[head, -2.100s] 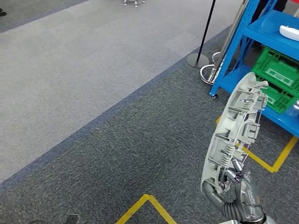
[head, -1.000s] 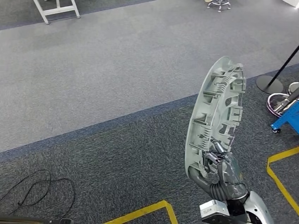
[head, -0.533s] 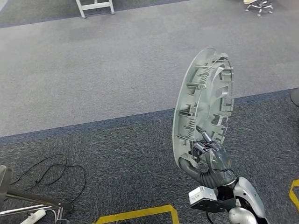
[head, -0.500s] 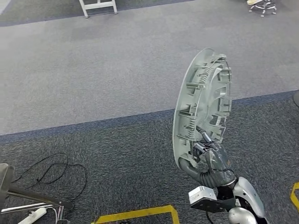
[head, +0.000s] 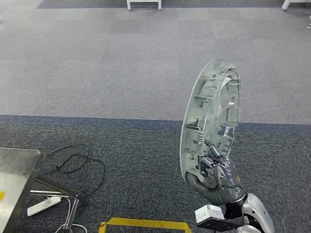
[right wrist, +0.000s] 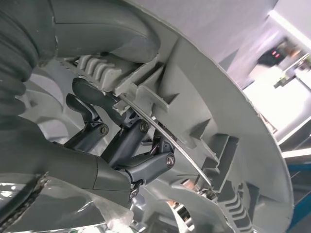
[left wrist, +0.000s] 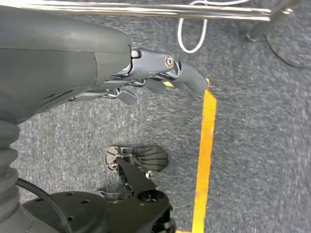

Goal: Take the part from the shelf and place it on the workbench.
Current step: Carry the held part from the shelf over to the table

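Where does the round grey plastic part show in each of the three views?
Head view: the round grey plastic part stands on edge right of centre, ribbed side facing the camera, held at its lower rim by the right hand.
Left wrist view: not in it; the left hand hangs over carpet with yellow floor tape.
Right wrist view: the part takes up most of the picture.
Shared landmark: the right hand on the part's ribs.

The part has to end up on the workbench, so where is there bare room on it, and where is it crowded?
The workbench corner in the head view is bare steel. Crowded: the floor beside its legs, with the black cable and white power strip. The right hand holds the part; the left hand hangs free.
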Controlling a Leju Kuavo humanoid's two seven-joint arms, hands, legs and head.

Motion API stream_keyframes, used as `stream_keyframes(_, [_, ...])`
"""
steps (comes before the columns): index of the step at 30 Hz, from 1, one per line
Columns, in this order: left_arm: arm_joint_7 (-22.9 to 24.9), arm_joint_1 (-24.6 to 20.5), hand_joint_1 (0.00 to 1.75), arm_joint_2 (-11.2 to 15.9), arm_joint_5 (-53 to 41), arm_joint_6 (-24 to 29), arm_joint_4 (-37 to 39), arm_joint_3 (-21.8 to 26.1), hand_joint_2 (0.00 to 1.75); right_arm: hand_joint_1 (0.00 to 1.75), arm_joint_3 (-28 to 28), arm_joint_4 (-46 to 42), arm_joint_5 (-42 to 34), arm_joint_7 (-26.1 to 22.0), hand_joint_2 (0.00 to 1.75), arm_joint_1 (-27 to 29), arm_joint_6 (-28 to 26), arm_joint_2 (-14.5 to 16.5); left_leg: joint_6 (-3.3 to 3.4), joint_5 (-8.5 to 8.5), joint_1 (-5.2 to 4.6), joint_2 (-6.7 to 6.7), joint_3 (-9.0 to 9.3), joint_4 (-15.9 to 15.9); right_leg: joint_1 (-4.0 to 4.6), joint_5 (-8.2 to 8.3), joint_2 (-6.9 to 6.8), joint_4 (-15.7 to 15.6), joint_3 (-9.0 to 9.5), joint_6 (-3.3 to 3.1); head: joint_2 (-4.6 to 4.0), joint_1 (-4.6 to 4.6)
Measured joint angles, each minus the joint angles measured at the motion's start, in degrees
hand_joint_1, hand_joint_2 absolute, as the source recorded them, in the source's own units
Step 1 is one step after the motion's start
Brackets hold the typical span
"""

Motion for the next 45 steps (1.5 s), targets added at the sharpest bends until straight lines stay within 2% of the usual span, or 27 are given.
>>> stream_keyframes(2, [0.0, 0.3, 0.0, -0.2, 0.0, 0.3, 0.0, 0.2, 1.75, 1.75, 0.0, 0.2, 0.0, 0.1, 1.75, -0.4, 0.3, 0.1, -0.66, -0.62, 0.44, -1.71, 0.26, 0.7, -0.38, 4.61, 1.0, -6.1, 1.99, 0.56, 0.0, -0.01])
stream_keyframes(3, [-0.1, 0.4, 0.0, -0.1, 0.1, 0.4, 0.0, 0.4, 1.75, 1.75, 0.1, 0.4, 0.1, 0.1, 1.75, -0.7, 0.5, 0.2, -1.06, -1.02, 0.57, -2.47, 0.11, 1.3, -0.65, 6.04, 2.37, -9.4, 3.35, 0.85, 0.0, 0.09])
stream_keyframes(5, [-0.2, 0.4, 0.0, 0.0, 0.3, 0.6, 0.0, 0.8, 1.75, 1.75, 0.1, 0.8, 0.1, 0.2, 1.75, -1.6, 0.8, 0.4, -1.67, -1.47, 0.76, -3.81, -0.65, 2.4, -0.89, 6.52, 4.44, -12.5, 5.01, 0.58, 0.0, 0.22])
stream_keyframes(7, [-0.3, 0.7, 0.0, 0.0, 0.3, 0.7, 0.0, 1.2, 1.75, 1.75, 0.2, 1.2, 0.2, 0.3, 1.75, -2.2, 0.9, 0.5, -1.98, -1.41, 0.92, -5.04, -1.31, 2.7, -0.8, 6.22, 3.96, -12.7, 5.29, -0.4, 0.0, 0.21])
stream_keyframes(8, [-0.3, 1.0, 0.0, -0.1, 0.4, 0.7, 0.0, 1.3, 1.75, 1.75, 0.2, 1.3, 0.2, 0.3, 1.75, -2.5, 0.9, 0.6, -2.18, -1.54, 0.92, -4.74, -1.48, 2.9, -0.78, 6.19, 3.32, -12.7, 5.39, -0.74, 0.0, 0.14])
stream_keyframes(10, [-0.4, 1.3, 0.0, -0.2, 0.4, 0.8, 0.0, 1.6, 1.75, 1.75, 0.2, 1.5, 0.1, 0.4, 1.75, -2.9, 0.9, 0.6, -2.72, -2.94, 0.87, -1.98, -2.74, 5.5, -0.74, 6.04, 1.94, -12.9, 5.78, -1.4, 0.0, -0.18])
stream_keyframes(12, [-0.5, 1.3, 0.0, -0.3, 0.4, 1.0, 0.0, 1.9, 1.75, 1.75, 0.1, 1.6, 0.1, 0.3, 1.75, -3.0, 0.8, 0.6, -3.2, -5.79, 1.0, 1.18, -6.08, 12.1, -0.39, 5.67, 0.33, -12.9, 6.14, -1.93, 0.0, -0.48])
stream_keyframes(14, [-0.5, 1.3, 0.0, -0.6, 0.4, 1.2, 0.0, 2.2, 1.75, 1.75, 0.1, 1.7, -0.1, 0.2, 1.75, -3.1, 0.8, 0.6, -3.18, -7.48, 1.19, 1.91, -9.39, 18.0, -0.04, 5.26, -1.29, -12.9, 6.48, -2.21, 0.0, -0.49])
stream_keyframes(15, [-0.6, 1.4, 0.0, -0.7, 0.4, 1.3, 0.0, 2.4, 1.75, 1.75, 0.0, 1.7, -0.2, 0.2, 1.75, -3.1, 0.8, 0.6, -2.94, -6.89, 1.17, 1.97, -9.8, 18.5, 0.12, 5.03, -2.04, -12.9, 6.73, -2.27, 0.0, -0.48])
stream_keyframes(17, [-0.6, 1.6, 0.0, -0.9, 0.4, 1.5, 0.0, 2.6, 1.75, 1.75, 0.0, 1.8, -0.4, 0.1, 1.75, -3.1, 0.8, 0.6, -2.05, -3.05, 0.7, 2.57, -7.5, 13.3, 0.35, 4.47, -3.44, -12.9, 7.49, -2.27, 0.0, -0.47])
stream_keyframes(19, [-0.7, 1.6, 0.0, -0.9, 0.4, 1.7, 0.0, 2.8, 1.75, 1.75, 0.0, 1.8, -0.5, 0.1, 1.75, -3.2, 0.8, 0.6, -0.91, -0.25, -0.4, 5.31, -4.21, 6.9, 0.4, 3.96, -4.57, -13.1, 7.82, -2.2, 0.0, -0.41])
stream_keyframes(21, [-0.7, 1.6, 0.0, -0.8, 0.4, 1.8, 0.0, 2.8, 1.75, 1.75, 0.0, 1.8, -0.5, 0.1, 1.75, -3.2, 0.8, 0.6, -0.35, -0.02, -1.1, 7.45, -3.0, 4.8, 0.37, 3.77, -5.03, -13.3, 7.68, -2.15, 0.0, -0.35])
stream_keyframes(25, [-0.7, 1.5, 0.0, -0.8, 0.4, 1.8, 0.0, 2.9, 1.75, 1.75, 0.0, 1.9, -0.6, 0.1, 1.75, -3.2, 0.8, 0.6, -0.08, -0.24, -1.38, 7.81, -2.78, 4.1, 0.53, 3.67, -5.33, -13.3, 8.14, -1.93, 0.0, -0.5])
stream_keyframes(26, [-0.7, 1.5, 0.0, -0.8, 0.4, 1.9, 0.0, 2.9, 1.75, 1.75, 0.0, 1.9, -0.6, 0.0, 1.75, -3.1, 0.7, 0.6, 0.1, -0.27, -1.5, 7.28, -2.5, 3.2, 0.63, 3.59, -6.15, -13.6, 8.64, -1.66, 0.0, -0.55])
stream_keyframes(28, [-0.8, 1.5, 0.0, -1.0, 0.3, 2.0, 0.0, 3.1, 1.75, 1.75, -0.4, 1.9, -0.7, -0.5, 1.75, -2.6, 0.5, 0.6, 0.41, -0.03, -1.0, 4.95, -1.32, 1.1, 0.55, 1.8, -3.81, -10.2, 7.15, -0.91, 0.0, -0.47])
stream_keyframes(30, [-0.9, 1.5, 0.0, -1.3, 0.1, 2.1, 0.0, 3.2, 1.75, 1.75, -0.7, 1.9, -0.7, -1.1, 1.75, -2.1, 0.4, 0.6, 0.55, 0.17, -0.28, 2.33, -0.39, -0.1, 0.27, -1.12, -0.31, -2.5, 2.62, -0.17, 0.0, -0.27])
stream_keyframes(31, [-0.9, 1.4, 0.0, -1.4, 0.0, 2.1, 0.0, 3.2, 1.75, 1.75, -0.8, 2.0, -0.8, -1.3, 1.75, -2.1, 0.4, 0.6, 0.5, 0.03, -0.15, 1.46, -0.27, -0.1, 0.16, -1.66, -0.05, 0.3, 0.59, 0.09, 0.0, -0.22])
stream_keyframes(32, [-0.9, 1.4, 0.0, -1.5, -0.1, 2.1, 0.0, 3.2, 1.75, 1.75, -0.9, 2.1, -0.8, -1.4, 1.75, -2.1, 0.5, 0.6, 0.36, -0.12, -0.01, 0.59, -0.08, 0.0, 0.06, -1.11, 0.01, 1.3, -0.57, 0.33, 0.0, -0.22])
stream_keyframes(33, [-0.9, 1.6, 0.0, -1.6, -0.2, 2.0, 0.0, 3.2, 1.75, 1.75, -0.9, 2.2, -0.8, -1.4, 1.75, -2.1, 0.6, 0.6, 0.11, -0.32, 0.17, -0.29, 0.16, 0.1, -0.07, 0.63, 0.08, 0.0, -0.57, 0.58, 0.0, -0.23])
stream_keyframes(34, [-0.9, 1.7, 0.0, -1.6, -0.3, 2.0, 0.0, 3.2, 1.75, 1.75, -0.9, 2.3, -0.9, -1.4, 1.75, -2.3, 0.8, 0.6, -0.22, -0.61, 0.4, -1.12, 0.39, 0.3, -0.31, 3.2, 0.49, -3.2, 0.49, 0.88, 0.0, -0.22])
stream_keyframes(36, [-0.9, 1.7, 0.0, -1.6, -0.3, 2.1, 0.0, 3.2, 1.75, 1.75, -0.9, 2.6, -1.0, -1.5, 1.75, -2.7, 0.9, 0.6, -1.04, -1.38, 0.69, -2.68, 0.31, 1.4, -0.93, 6.52, 2.86, -10.2, 3.51, 1.28, 0.0, -0.18])
stream_keyframes(38, [-0.8, 1.7, 0.0, -1.6, -0.4, 2.1, 0.0, 3.3, 1.75, 1.75, -0.8, 2.8, -1.0, -1.6, 1.75, -3.0, 1.1, 0.6, -1.68, -1.78, 0.8, -4.0, -0.39, 2.2, -1.12, 6.6, 4.38, -13.0, 5.03, 0.69, 0.0, -0.15])
stream_keyframes(39, [-0.8, 1.7, 0.0, -1.6, -0.5, 2.1, 0.0, 3.4, 1.75, 1.75, -0.8, 2.9, -1.0, -1.7, 1.75, -3.1, 1.1, 0.6, -1.85, -1.79, 0.85, -4.61, -0.68, 2.5, -1.02, 6.41, 4.04, -13.2, 5.28, 0.14, 0.0, -0.13])
stream_keyframes(40, [-0.8, 1.9, 0.0, -1.5, -0.7, 2.1, 0.0, 3.4, 1.75, 1.75, -0.8, 3.0, -1.0, -1.7, 1.75, -3.2, 1.1, 0.6, -2.02, -1.84, 0.92, -4.85, -0.82, 2.5, -0.99, 6.38, 3.38, -13.2, 5.33, -0.34, 0.0, -0.13])
stream_keyframes(42, [-0.8, 2.2, 0.0, -1.6, -0.9, 2.1, 0.0, 3.6, 1.75, 1.75, -0.9, 3.1, -1.1, -1.7, 1.75, -3.2, 1.1, 0.6, -2.55, -2.9, 0.85, -2.68, -1.57, 4.2, -0.98, 6.17, 2.09, -13.4, 5.81, -1.1, 0.0, -0.44])
stream_keyframes(44, [-0.8, 2.1, 0.0, -1.8, -1.0, 2.3, 0.0, 3.6, 1.75, 1.75, -1.1, 3.1, -1.2, -1.8, 1.75, -2.8, 0.9, 0.6, -3.2, -5.75, 0.96, 0.75, -4.44, 10.1, -0.82, 5.83, 0.54, -13.6, 6.38, -1.72, 0.0, -0.84])
stream_keyframes(45, [-0.8, 2.0, 0.0, -1.9, -1.2, 2.4, 0.0, 3.6, 1.75, 1.75, -1.3, 3.1, -1.4, -1.9, 1.75, -2.5, 0.9, 0.5, -3.42, -7.29, 1.17, 1.58, -6.49, 14.0, -0.69, 5.62, -0.31, -13.6, 6.62, -1.9, 0.0, -0.92])
